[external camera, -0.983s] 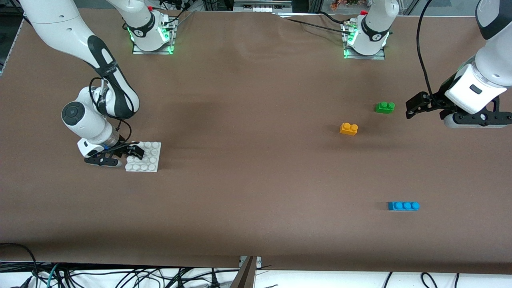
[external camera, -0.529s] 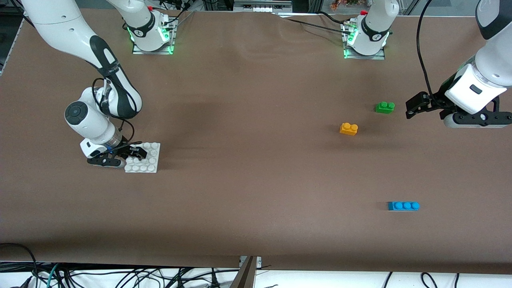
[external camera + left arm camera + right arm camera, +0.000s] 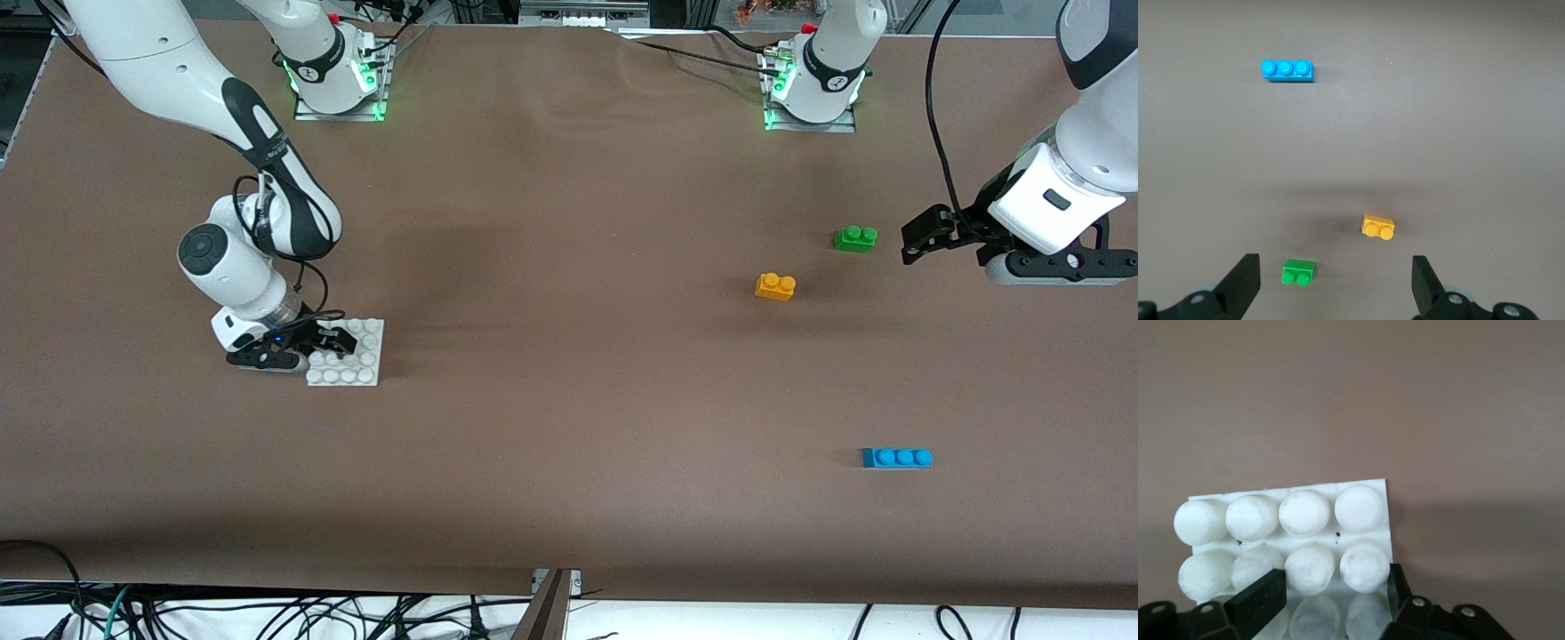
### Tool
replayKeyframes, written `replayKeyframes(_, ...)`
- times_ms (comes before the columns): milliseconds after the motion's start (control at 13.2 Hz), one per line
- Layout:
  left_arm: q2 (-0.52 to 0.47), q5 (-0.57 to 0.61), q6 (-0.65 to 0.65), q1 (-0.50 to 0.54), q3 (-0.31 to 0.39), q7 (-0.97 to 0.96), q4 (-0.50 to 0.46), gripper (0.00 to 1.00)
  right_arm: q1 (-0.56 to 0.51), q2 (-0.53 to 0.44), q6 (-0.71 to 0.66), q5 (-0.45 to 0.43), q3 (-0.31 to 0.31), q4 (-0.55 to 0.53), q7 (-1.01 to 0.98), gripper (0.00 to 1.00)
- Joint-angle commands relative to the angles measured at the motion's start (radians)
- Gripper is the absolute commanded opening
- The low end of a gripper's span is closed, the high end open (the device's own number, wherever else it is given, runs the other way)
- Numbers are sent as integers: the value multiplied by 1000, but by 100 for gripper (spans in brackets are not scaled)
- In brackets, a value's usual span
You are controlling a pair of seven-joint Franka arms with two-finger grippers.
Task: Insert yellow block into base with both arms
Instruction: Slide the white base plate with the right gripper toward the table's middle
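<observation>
Two arms work at a brown table (image 3: 569, 400). Low at its own end, the right gripper (image 3: 324, 342) has its fingers closed on the edge of the base (image 3: 356, 360), the white studded plate; in the right wrist view the black fingers (image 3: 1257, 599) clamp the plate's rim, with the base (image 3: 1291, 533) and its rows of round studs filling the space ahead of them. Whether the plate is lying flat on the table or raised slightly off it cannot be told. Toward the left arm's end of the table, well apart from the plate, the yellow block (image 3: 775, 286) sits studs up on the table, touched by nothing. A green brick (image 3: 855, 238) lies near it, farther from the front camera, and a blue brick (image 3: 897, 458) with three studs lies much nearer to the front camera. The left gripper (image 3: 925, 236) waits in the air over the table beside the green brick, fingers spread wide and holding nothing; in the left wrist view its two fingertips (image 3: 1238, 287) frame the green brick (image 3: 1298, 272) and the yellow block (image 3: 1378, 227), with the blue brick (image 3: 1287, 69) in sight as well.
</observation>
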Motion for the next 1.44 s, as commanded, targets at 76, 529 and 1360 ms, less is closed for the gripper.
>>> replayKeyframes(76, 14, 3, -20, 6, -5, 11, 35, 100, 89, 27, 57, 18, 19, 3, 126, 70)
replayKeyframes(529, 14, 3, -21, 6, -5, 11, 35, 100, 257, 78, 68, 18, 17, 87, 322, 70)
replayKeyframes(1360, 14, 3, -21, 6, -5, 11, 35, 100, 511, 159, 78, 13, 2, 227, 506, 70)
